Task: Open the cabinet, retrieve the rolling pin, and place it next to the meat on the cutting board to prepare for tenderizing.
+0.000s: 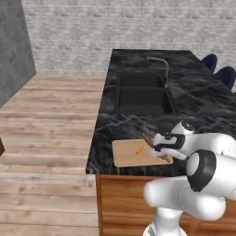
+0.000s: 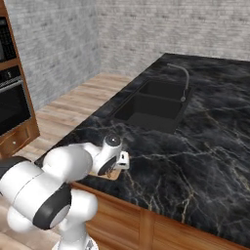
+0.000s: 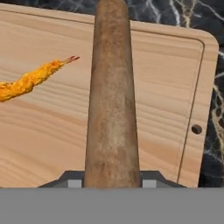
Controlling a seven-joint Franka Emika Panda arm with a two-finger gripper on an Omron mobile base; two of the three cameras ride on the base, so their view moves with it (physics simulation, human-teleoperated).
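hand view: fingers (image 3: 151, 176) clamped on rolling pin (image 3: 112, 100), over cutting board (image 3: 166, 78) beside meat (image 3: 30, 81); only lowering and release left.

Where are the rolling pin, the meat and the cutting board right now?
rolling pin (image 3: 112, 100): hand view, middle of its brown barrel.
meat (image 3: 30, 81): hand view, middle of the orange strip.
cutting board (image 1: 126, 154): left base view, bare wood left of the meat.

Bare cutting board (image 3: 162, 87) lay open right of the rolling pin (image 3: 112, 100); the meat (image 3: 30, 81) obstructed its left. Tabletop (image 1: 203, 101) beyond stood free; sink (image 1: 143, 94) recessed.
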